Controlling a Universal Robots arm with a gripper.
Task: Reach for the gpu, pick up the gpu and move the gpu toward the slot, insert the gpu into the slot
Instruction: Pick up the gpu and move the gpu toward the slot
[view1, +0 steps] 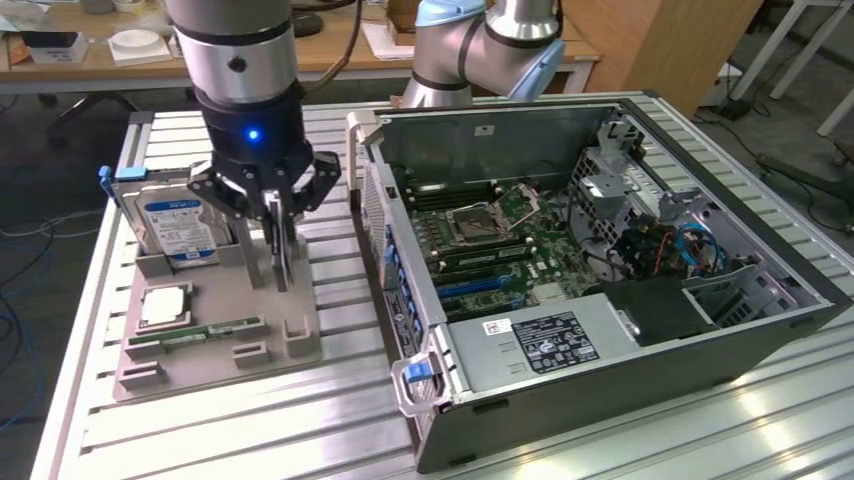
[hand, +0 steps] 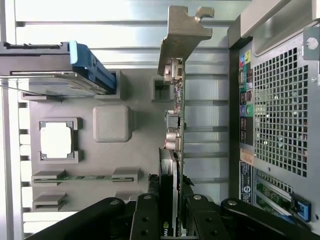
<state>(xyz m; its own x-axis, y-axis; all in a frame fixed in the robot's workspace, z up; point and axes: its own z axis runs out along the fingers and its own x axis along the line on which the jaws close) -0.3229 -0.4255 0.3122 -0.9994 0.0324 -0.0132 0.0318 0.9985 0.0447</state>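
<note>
Pick-up step in hand, judged. Black multi-link gripper clamped on thin black circuit card with silvery metal bracket, gpu. Card is held on edge above grey plastic holder tray, its lower edge clear of tray surface. Green motherboard sits well apart from tray, in open case. Clearing tray calls for straight lift, no tilt. Blue hard-drive label beside card and white sticker in case: text unreadable.

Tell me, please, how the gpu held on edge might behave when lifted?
Probably stiff: the gpu is a flat board with a metal bracket. Likely fragile, given exposed parts along it. Thin and upright, it may tip if released outside its holder.
</note>
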